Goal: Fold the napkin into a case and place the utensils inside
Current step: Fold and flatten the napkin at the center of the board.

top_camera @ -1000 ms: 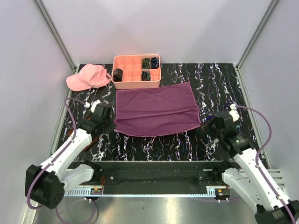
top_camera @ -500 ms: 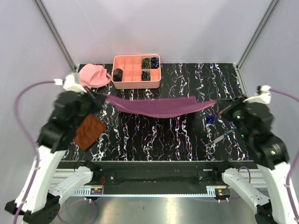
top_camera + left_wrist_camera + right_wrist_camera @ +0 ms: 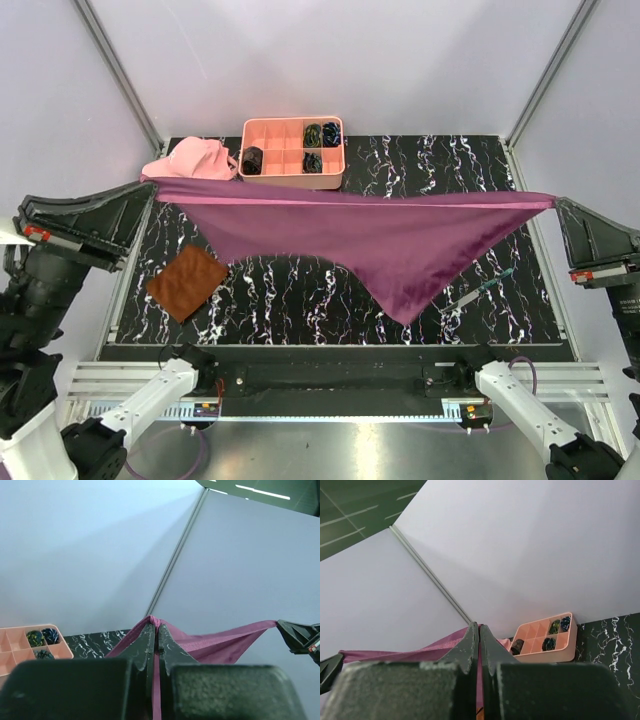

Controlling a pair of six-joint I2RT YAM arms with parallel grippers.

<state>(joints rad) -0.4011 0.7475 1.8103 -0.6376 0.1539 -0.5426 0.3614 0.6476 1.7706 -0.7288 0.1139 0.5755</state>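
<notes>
Black marbled desk below. Above it, the napkin: lifted clear of the desk, top edge pulled into a taut line from side to side, remainder sagging to a single hanging tip right of centre. Left claw clamped shut on one top corner, right claw clamped shut on the other, thin cloth pinched between closed jaws in both wrist views. Judged step: spreading the napkin, ahead of laying it flat for the first fold. To do it well: lower both claws together at level height, touch the hanging tip down first, then draw the top edge away from it for a crease-free landing; allow no slack between the corners. Steer clear of the pink tray and pink cap at the far side and the rust-brown cloth at the near left. Mind the utensils, lying on the desk at the near right, near the hanging tip: set the napkin down beside them, not over them.
</notes>
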